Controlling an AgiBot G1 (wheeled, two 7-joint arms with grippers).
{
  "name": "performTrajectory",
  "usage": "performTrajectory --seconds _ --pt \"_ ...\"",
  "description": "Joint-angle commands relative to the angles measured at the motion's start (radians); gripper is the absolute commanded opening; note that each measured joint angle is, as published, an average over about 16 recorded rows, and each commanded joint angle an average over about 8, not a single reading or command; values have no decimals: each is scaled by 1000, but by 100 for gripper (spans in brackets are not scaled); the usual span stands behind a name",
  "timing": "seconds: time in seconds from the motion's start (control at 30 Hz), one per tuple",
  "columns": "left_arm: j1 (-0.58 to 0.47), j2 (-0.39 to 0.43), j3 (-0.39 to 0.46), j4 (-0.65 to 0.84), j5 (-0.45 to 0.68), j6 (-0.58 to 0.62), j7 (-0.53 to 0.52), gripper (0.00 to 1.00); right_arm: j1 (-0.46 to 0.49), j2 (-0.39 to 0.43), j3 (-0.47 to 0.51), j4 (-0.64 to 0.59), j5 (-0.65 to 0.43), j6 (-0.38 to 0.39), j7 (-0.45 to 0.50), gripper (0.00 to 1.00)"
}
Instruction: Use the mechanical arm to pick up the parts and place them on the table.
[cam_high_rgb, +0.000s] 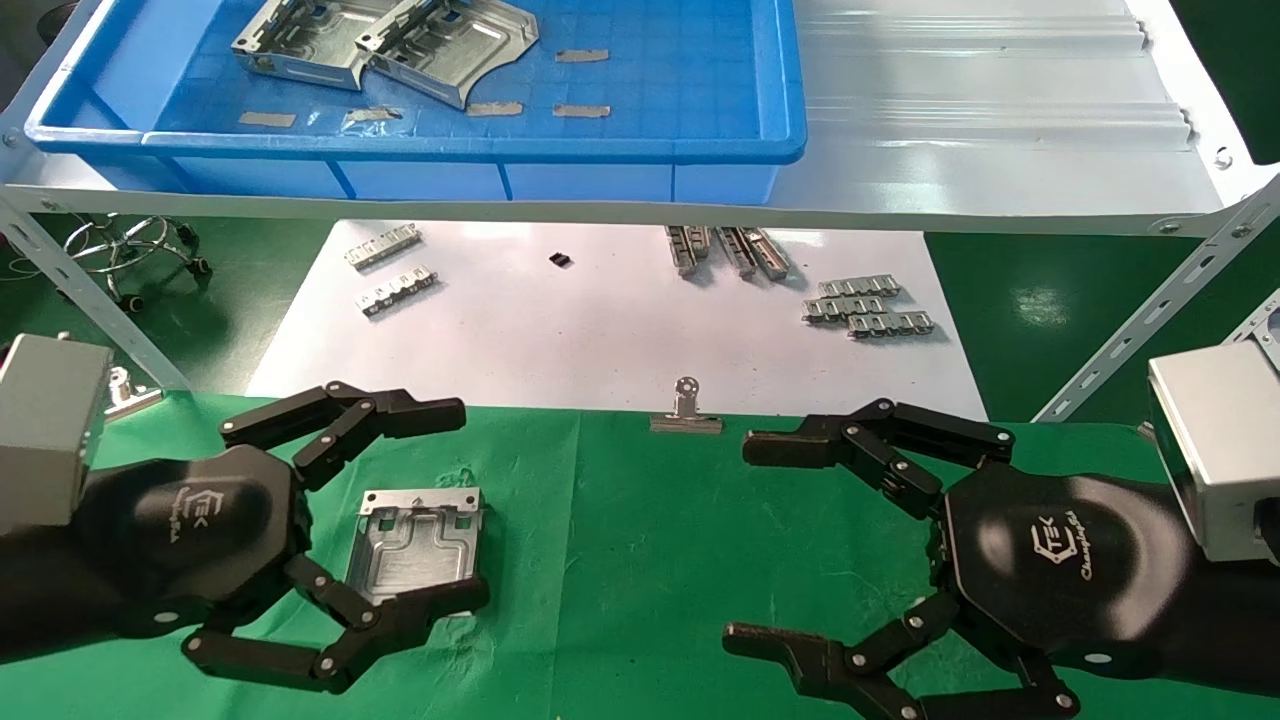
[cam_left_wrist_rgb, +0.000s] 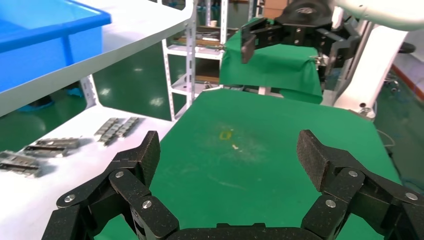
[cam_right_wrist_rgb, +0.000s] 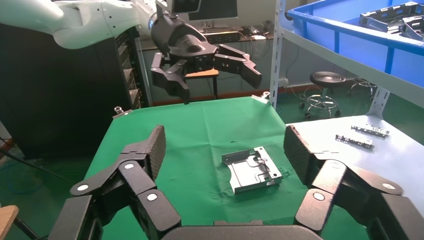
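Note:
One silvery part (cam_high_rgb: 420, 545) (cam_right_wrist_rgb: 252, 170) lies flat on the green table (cam_high_rgb: 620, 560). My left gripper (cam_high_rgb: 455, 505) (cam_left_wrist_rgb: 230, 155) is open and spread over that part; the right wrist view shows this left gripper (cam_right_wrist_rgb: 210, 65) held well above the cloth, with nothing in it. The part is hidden in the left wrist view. Two more parts (cam_high_rgb: 300, 40) (cam_high_rgb: 450, 50) rest in the blue bin (cam_high_rgb: 700, 140) on the shelf. My right gripper (cam_high_rgb: 742, 542) (cam_right_wrist_rgb: 222, 147) is open and empty, to the right of the part on the table.
The ribbed silvery shelf (cam_high_rgb: 980, 110) juts out above the table's far side. Below it a white sheet (cam_high_rgb: 560, 330) carries small toothed strips (cam_high_rgb: 865, 310). A binder clip (cam_high_rgb: 686, 410) holds the cloth's far edge. Grey tape slips (cam_high_rgb: 580, 110) lie in the bin.

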Motion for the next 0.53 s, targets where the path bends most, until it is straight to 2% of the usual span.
performTrajectory --seconds 0.03,0.53 --pt "-3 3 -6 2 -1 16 -5 100 0 0 0 0 0 0 0 100" --pt "-21 20 -44 11 -4 119 -36 100 0 0 0 0 0 0 0 100"
